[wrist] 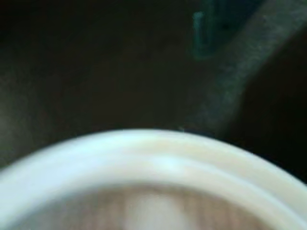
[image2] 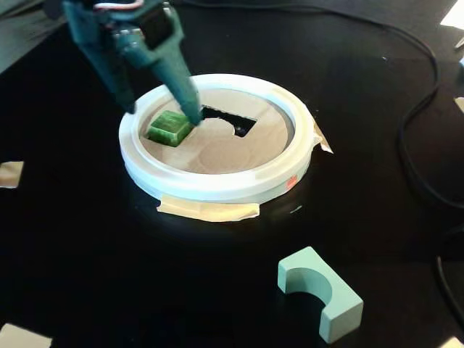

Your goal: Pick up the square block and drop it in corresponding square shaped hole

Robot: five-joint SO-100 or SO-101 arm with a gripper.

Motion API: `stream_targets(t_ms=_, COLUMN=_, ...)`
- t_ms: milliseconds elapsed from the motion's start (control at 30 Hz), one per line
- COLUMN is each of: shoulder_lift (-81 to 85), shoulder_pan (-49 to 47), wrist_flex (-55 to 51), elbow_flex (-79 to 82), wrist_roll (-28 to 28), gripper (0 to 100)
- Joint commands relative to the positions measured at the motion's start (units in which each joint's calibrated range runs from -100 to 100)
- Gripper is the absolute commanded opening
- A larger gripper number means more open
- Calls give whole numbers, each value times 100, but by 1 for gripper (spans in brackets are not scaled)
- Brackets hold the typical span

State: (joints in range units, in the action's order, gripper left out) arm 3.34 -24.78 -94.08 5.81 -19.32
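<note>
In the fixed view a green square block (image2: 170, 127) lies on the wooden lid (image2: 217, 148) inside a white ring (image2: 217, 185), just left of a dark cut-out hole (image2: 226, 116). My teal gripper (image2: 163, 112) reaches down from the upper left. Its fingers are spread on either side of the block, and the right fingertip (image2: 193, 114) is higher than the block and clear of it. The block looks to rest on the lid. The wrist view is blurred. It shows the white ring (wrist: 158, 153), some wood (wrist: 96, 206) and a faint teal finger (wrist: 197, 36). The block is not visible there.
A teal arch-shaped block (image2: 319, 290) lies on the black table at the front right. Beige tape (image2: 210, 210) holds the ring down, and tape scraps (image2: 10, 174) lie at the left. Black cables (image2: 417, 109) run along the right side.
</note>
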Motion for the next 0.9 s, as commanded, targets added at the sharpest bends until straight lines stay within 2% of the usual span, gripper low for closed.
stream_targets(t_ms=0, shoulder_lift=2688, shoulder_pan=1391, wrist_flex=41, elbow_flex=1760, wrist_roll=68, gripper=77)
stream_targets(t_ms=133, shoulder_lift=4354, shoulder_pan=2315, wrist_flex=542, elbow_flex=3035, wrist_roll=493, gripper=77)
stream_targets(t_ms=167, shoulder_lift=5062, shoulder_pan=2827, wrist_flex=823, elbow_flex=3590, wrist_roll=674, gripper=77)
stream_targets(t_ms=333, shoulder_lift=6602, shoulder_pan=4076, wrist_flex=1726, elbow_flex=5248, wrist_roll=1187, gripper=77)
stream_targets(t_ms=533, shoulder_lift=7955, shoulder_pan=4438, wrist_flex=2921, elbow_flex=6814, wrist_roll=1617, gripper=77)
stream_targets(t_ms=667, shoulder_lift=8250, shoulder_pan=4450, wrist_flex=3001, elbow_flex=7689, wrist_roll=1670, gripper=77)
stream_targets(t_ms=867, shoulder_lift=8233, shoulder_pan=4450, wrist_flex=3001, elbow_flex=8108, wrist_roll=1670, gripper=78)
